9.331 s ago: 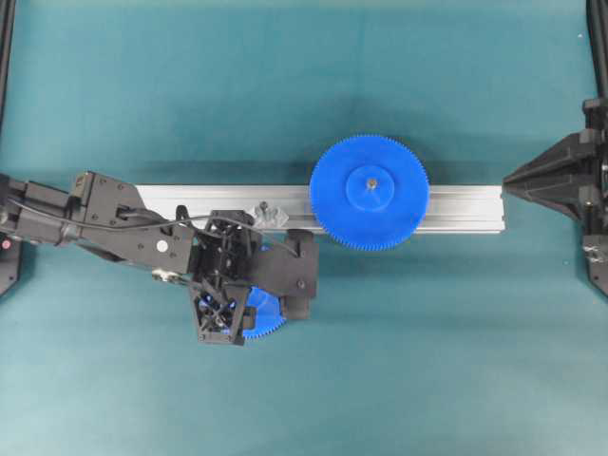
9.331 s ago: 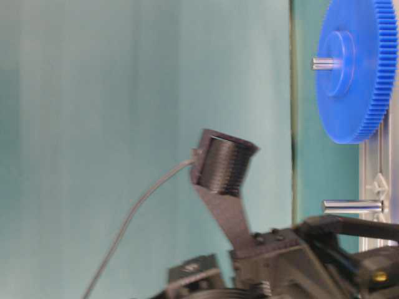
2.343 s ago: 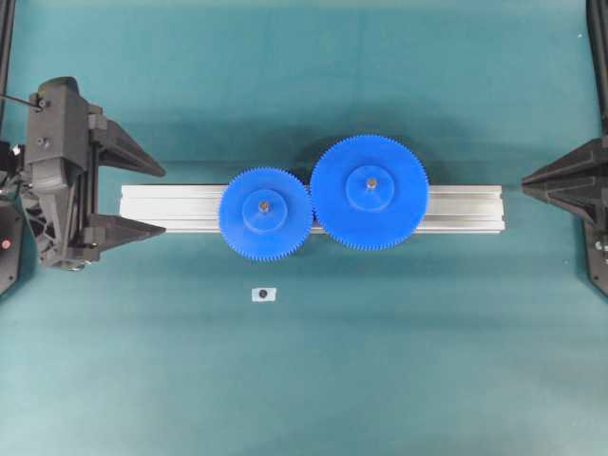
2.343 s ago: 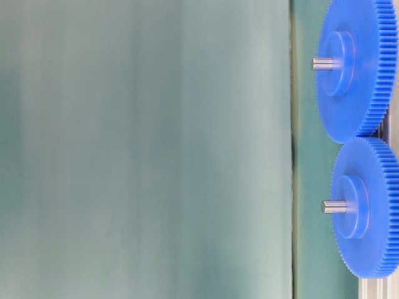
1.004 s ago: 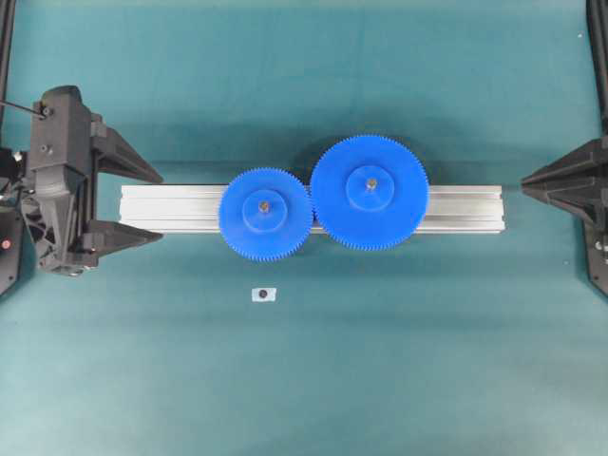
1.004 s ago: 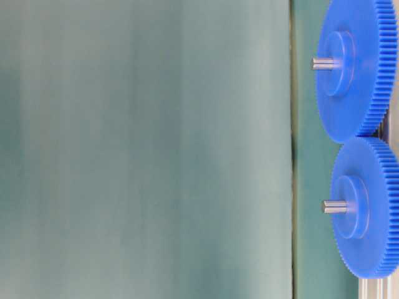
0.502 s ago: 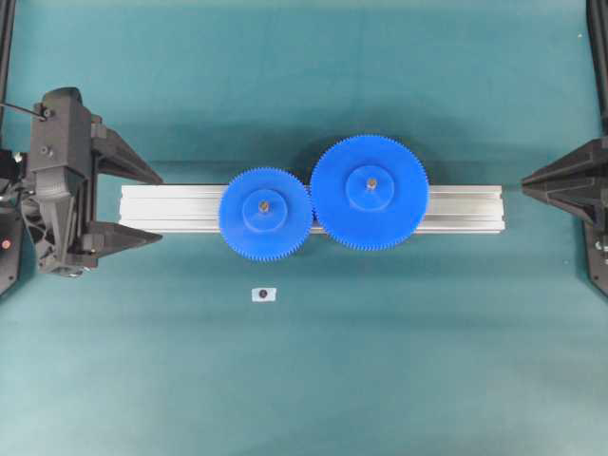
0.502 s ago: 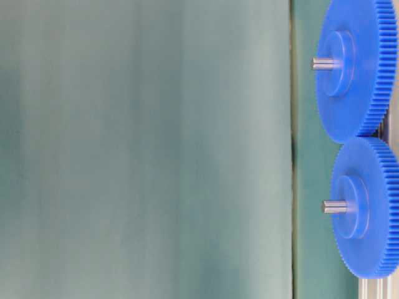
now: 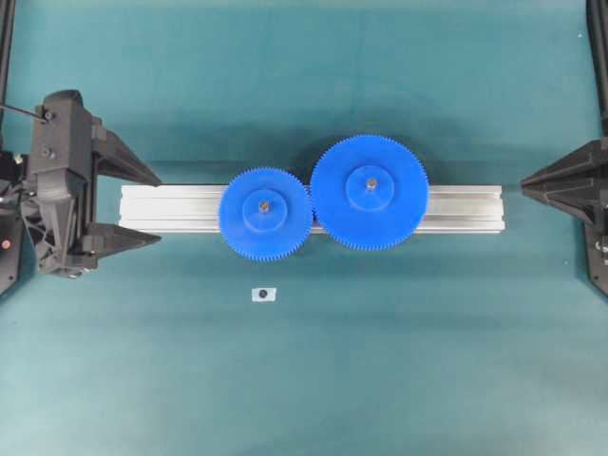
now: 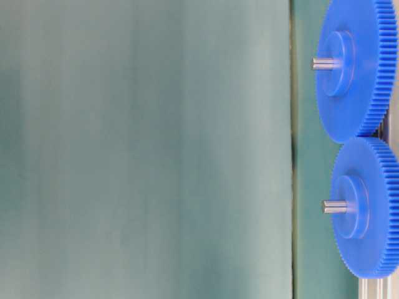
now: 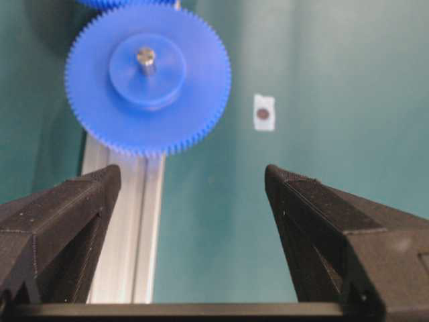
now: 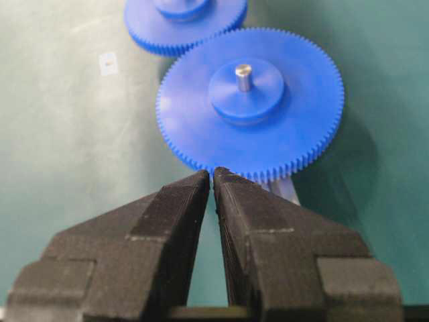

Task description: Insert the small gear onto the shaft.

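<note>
wider blue gear (image 9: 370, 193), aluminium rail (image 9: 456, 209), white tag (image 9: 263, 294)

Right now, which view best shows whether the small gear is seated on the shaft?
Table-level: the small gear appears side-on with the shaft poking through its hub. Left wrist shows this obliquely, overhead only the pin end in the hub, right wrist just the gear's lower part, its top cropped.

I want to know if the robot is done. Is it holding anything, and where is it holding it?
Nothing is held. The left gripper is open and empty; the right gripper is shut on nothing. The small gear sits on its shaft.
</note>
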